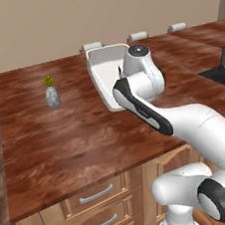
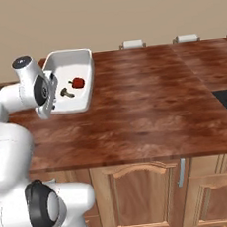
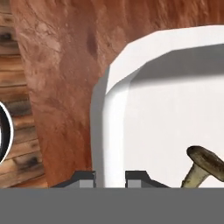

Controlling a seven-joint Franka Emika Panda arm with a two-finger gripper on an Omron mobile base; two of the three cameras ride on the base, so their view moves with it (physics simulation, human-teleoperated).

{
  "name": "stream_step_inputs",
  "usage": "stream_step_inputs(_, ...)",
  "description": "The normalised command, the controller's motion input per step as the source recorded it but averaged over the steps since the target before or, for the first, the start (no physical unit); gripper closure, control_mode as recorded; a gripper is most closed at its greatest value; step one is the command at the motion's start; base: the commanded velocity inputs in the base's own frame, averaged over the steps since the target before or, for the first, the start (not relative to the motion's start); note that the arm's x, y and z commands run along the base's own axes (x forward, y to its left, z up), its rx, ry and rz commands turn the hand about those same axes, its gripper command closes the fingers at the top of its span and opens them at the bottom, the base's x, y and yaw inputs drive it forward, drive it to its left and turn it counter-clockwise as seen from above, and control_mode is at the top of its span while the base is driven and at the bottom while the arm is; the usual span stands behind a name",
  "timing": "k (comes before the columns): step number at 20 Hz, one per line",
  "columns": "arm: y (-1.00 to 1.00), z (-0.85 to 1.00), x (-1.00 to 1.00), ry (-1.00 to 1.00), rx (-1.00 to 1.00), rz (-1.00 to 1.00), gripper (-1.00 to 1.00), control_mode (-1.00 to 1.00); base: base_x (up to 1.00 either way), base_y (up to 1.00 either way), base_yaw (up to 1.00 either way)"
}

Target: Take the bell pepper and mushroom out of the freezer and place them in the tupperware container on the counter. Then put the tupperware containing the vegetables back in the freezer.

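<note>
The gripper [image 3: 110, 178] straddles the near wall of the tupperware [image 2: 77, 57], one fingertip [image 3: 84, 178] outside and one inside, clamped on that rim; the box is held up above the bench [image 2: 150, 111] near its left end. Inside it lie the mushroom [image 2: 67, 93] and, just beyond, the red pepper [image 2: 77, 82], a little apart; farther left on the bench stands a small grey vase [image 1: 52, 96] with a green sprig.
</note>
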Motion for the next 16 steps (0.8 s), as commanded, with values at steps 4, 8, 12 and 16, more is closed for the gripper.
stream_step_inputs(4,-0.31,0.44,-0.54,0.0,-0.03,0.07,1.0,-1.0,0.0,0.0,0.0)
stream_step_inputs(8,-0.45,0.13,-0.81,-0.03,0.0,0.02,1.0,-1.0,0.0,0.0,0.0)
stream_step_inputs(12,-0.46,0.26,-0.83,-0.1,0.0,0.0,1.0,-1.0,0.0,0.0,0.0)
stream_step_inputs(16,-0.38,0.45,-0.74,-0.09,0.0,0.0,1.0,-1.0,0.0,0.0,0.0)
